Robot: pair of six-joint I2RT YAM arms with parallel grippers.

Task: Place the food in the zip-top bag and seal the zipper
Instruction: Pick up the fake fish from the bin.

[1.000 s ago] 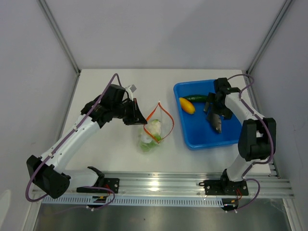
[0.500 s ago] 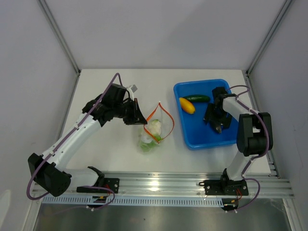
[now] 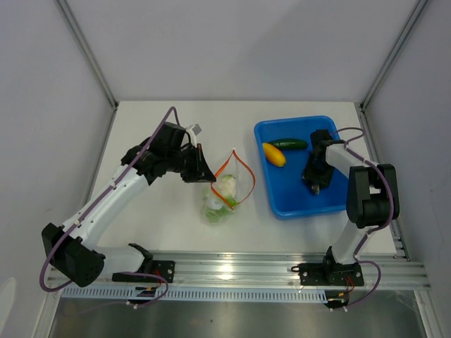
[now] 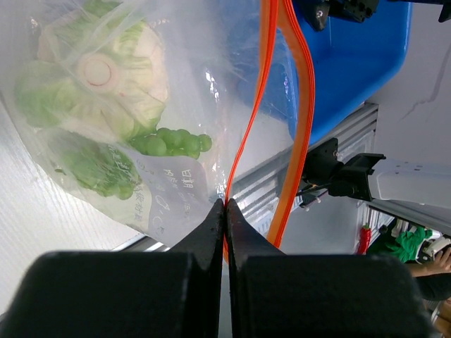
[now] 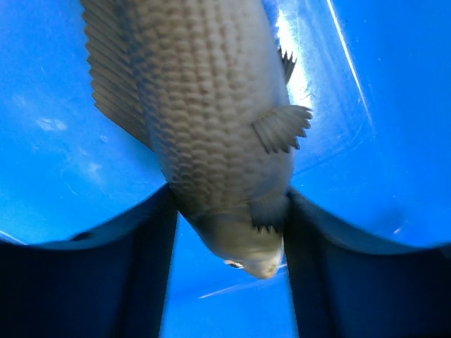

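White tabletop (image 3: 232,127), blue tray (image 5: 56,141), right gripper (image 5: 229,197) clamping grey fish (image 5: 204,105) between its 2 fingers, left gripper (image 4: 225,205) pinched tight on zipper (image 4: 304,127), zip-top bag (image 4: 176,176) just ahead.

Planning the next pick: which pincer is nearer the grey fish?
Right. The right pincer straddles the grey fish; the left pincer pinches the zipper, far away.

A robotics lab cell: grey panels (image 3: 239,42) at twelve o'clock, aluminium rail (image 3: 232,271) at six, white table (image 3: 146,123) between.
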